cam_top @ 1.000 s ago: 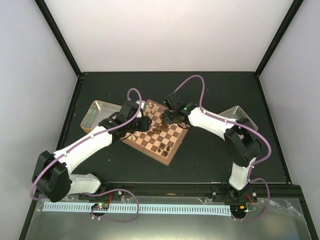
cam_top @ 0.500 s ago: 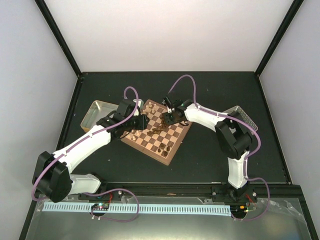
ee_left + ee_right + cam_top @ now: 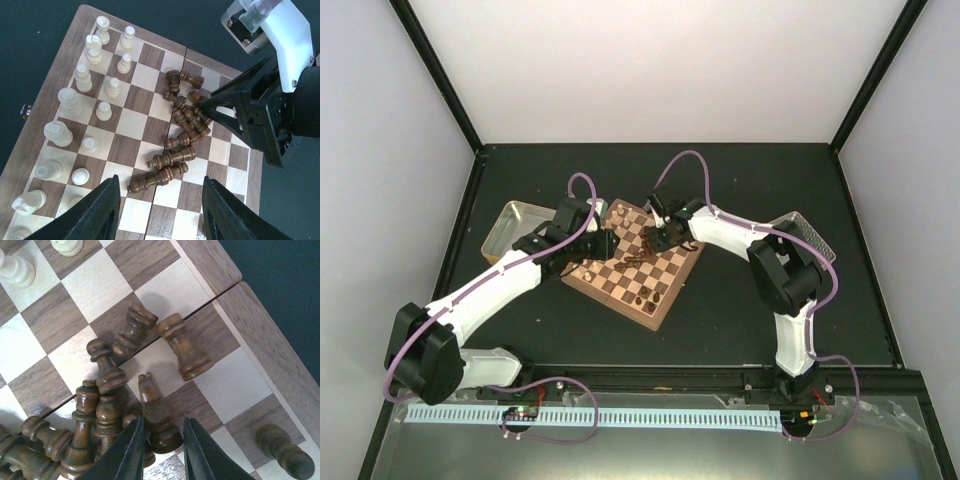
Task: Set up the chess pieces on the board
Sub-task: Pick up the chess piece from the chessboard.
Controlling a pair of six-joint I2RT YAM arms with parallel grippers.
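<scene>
Bench (image 3: 740, 320): black surface, carries everything below.

Arms: left arm (image 3: 490, 290) and right arm (image 3: 760, 245) both reach in over the board from opposite sides.

Board (image 3: 670, 268): checkered wood with a tan rim, mid-bench, turned corner-on to the arm bases. One metal tray (image 3: 508, 225) sits just beside its left side, and a second tray (image 3: 805, 228) is well apart on the right.

Cream chess pieces (image 3: 82, 77): upright in two rows along one edge of the board, one per square.

Dark chess pieces (image 3: 186, 120): lying in a heap near the board's middle, several touching or overlapping. A dark rook (image 3: 182, 347) lies on its side at the centre seam. A dark pawn (image 3: 280, 450) stands apart near the rim.

Left claw (image 3: 160, 200): above the board, fingers spread wide, nothing between them.

Right claw (image 3: 161, 437): low over the heap, fingers drawn narrow on either side of the base of a dark knight (image 3: 151, 402). Cannot tell whether the pads actually clamp it.
</scene>
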